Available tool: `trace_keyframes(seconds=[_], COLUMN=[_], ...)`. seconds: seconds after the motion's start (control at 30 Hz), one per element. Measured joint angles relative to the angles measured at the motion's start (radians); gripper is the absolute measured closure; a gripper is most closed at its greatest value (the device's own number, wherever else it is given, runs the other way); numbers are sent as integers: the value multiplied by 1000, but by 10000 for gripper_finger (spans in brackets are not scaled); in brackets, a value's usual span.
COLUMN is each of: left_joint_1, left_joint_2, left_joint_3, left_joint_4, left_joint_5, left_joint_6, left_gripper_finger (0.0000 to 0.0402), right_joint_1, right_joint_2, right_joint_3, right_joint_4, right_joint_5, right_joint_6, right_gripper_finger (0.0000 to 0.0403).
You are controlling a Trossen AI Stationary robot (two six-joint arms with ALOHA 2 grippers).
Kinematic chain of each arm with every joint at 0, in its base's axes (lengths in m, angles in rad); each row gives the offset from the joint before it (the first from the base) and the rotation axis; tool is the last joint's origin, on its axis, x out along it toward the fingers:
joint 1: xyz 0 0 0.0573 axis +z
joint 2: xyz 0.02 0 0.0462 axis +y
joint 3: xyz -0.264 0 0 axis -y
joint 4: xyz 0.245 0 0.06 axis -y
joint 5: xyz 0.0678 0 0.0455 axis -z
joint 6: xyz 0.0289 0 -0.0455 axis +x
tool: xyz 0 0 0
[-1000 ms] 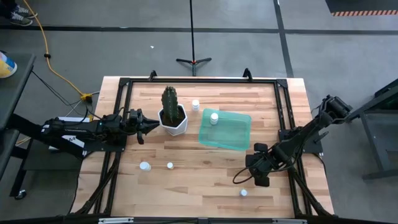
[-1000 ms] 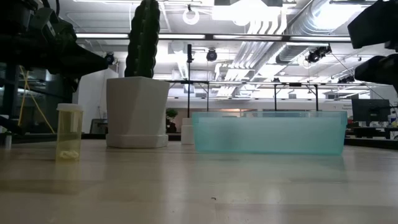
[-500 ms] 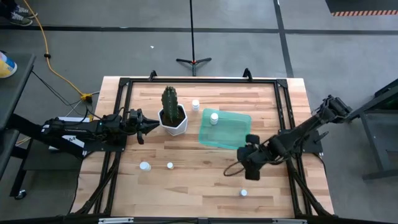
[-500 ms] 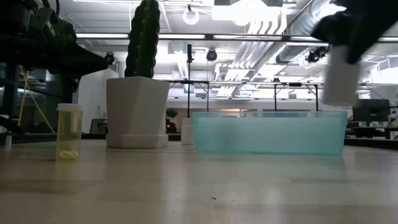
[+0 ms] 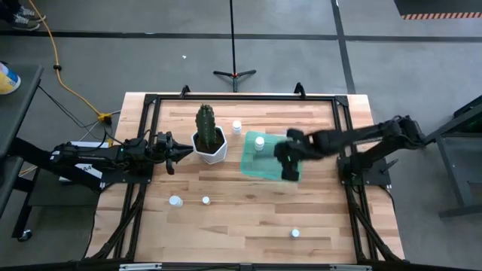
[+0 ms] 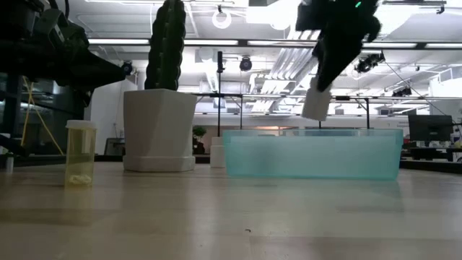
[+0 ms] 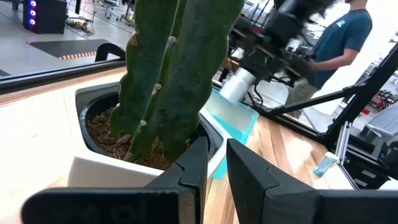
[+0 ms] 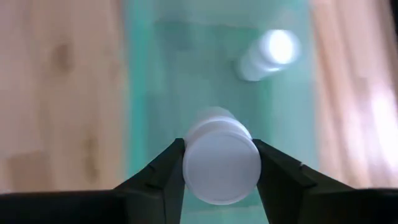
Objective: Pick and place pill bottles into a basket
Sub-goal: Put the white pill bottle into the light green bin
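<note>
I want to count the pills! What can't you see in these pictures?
- Held bottle: pills inside don't show; right gripper covers it from above.
- Table bottles: too small in the high view.
- Basket inside: its wall hides it in the low view.
- Left gripper: cactus blocks much of its view.

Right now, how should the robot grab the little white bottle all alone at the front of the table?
Pinch the lone pill bottle by its round sides, coming straight down from above. It looks upright, cap up, with bare wood all around it, so fingers likely fit on either side. The right hand, above the basket, holds another bottle.
</note>
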Motion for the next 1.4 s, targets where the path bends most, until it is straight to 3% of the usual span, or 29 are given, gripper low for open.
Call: trace_keyframes(seconds=[0.2, 0.37, 0.83, 1.4], left_joint_1=[0, 0, 0, 0], left_joint_2=[0, 0, 0, 0], left_joint_3=[0, 0, 0, 0], left_joint_4=[0, 0, 0, 0], left_joint_5=[0, 0, 0, 0], left_joint_6=[0, 0, 0, 0], left_gripper_finger=[305, 305, 305, 305], right_joint_1=[-212, -312, -315, -315], right_joint_2=[-1, -1, -1, -1], right_joint_3=[-27, -98, -248, -251], right_joint_4=[16, 62, 127, 134], right_joint_5=[-99, -201, -216, -200], right_joint_6=[-154, -193, -196, -210], right_gripper_finger=[255, 250, 245, 208])
